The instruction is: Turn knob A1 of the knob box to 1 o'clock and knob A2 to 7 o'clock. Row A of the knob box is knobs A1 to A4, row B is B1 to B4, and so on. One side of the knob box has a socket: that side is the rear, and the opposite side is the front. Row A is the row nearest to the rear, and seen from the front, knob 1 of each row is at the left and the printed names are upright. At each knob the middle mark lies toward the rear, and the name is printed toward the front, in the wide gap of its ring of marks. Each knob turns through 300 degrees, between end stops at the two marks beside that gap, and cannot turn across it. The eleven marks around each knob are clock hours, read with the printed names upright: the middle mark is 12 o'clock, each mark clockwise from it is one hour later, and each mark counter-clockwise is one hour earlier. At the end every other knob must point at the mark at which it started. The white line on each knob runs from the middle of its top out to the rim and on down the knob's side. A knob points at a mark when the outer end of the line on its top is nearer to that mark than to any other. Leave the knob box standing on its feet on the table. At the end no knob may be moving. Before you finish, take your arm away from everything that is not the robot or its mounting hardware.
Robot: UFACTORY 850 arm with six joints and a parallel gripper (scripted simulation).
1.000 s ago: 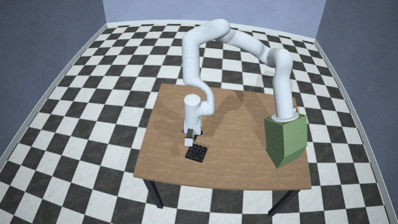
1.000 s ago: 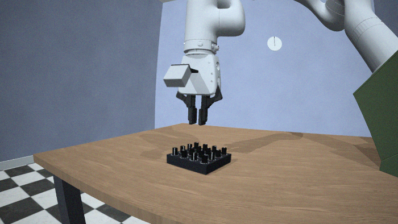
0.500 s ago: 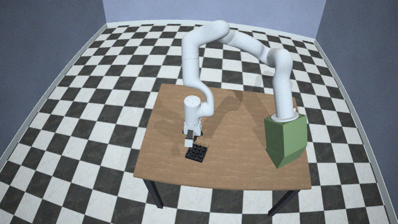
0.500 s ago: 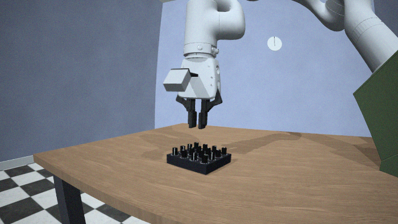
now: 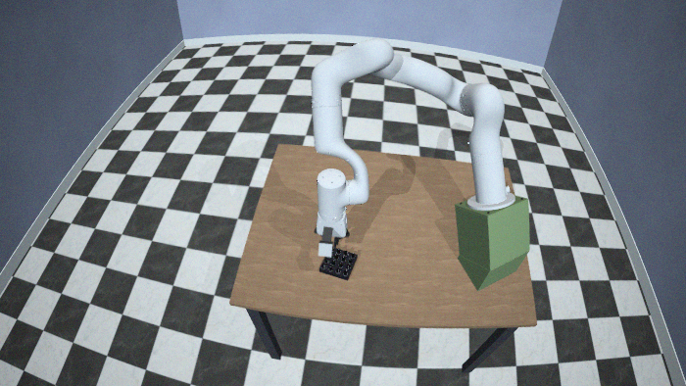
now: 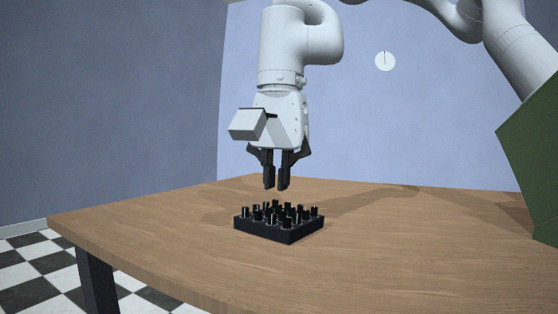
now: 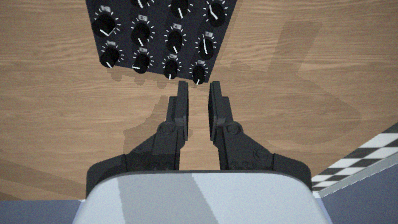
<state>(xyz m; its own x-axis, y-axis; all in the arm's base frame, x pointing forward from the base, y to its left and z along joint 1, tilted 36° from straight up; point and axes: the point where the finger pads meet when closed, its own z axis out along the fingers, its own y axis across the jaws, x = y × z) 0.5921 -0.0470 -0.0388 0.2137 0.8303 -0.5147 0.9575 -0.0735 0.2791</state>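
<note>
Jaws point(image 5: 337, 246) point(image 6: 276, 189): part-open, narrow gap, nil gripped | Knob box point(image 5: 338, 265) point(image 6: 261, 229) point(image 7: 157, 48): on tabletop point(image 5: 416, 274) point(image 6: 359, 247) point(image 7: 280, 75), lower than jaws, offset to near side (top view), no contact

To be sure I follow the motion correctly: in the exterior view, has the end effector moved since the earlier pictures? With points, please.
Yes, the end effector point(image 5: 336, 245) point(image 6: 276, 189) point(image 7: 198, 94) has moved down, nearer to the knob box point(image 5: 338, 265) point(image 6: 261, 231) point(image 7: 158, 49).
</note>
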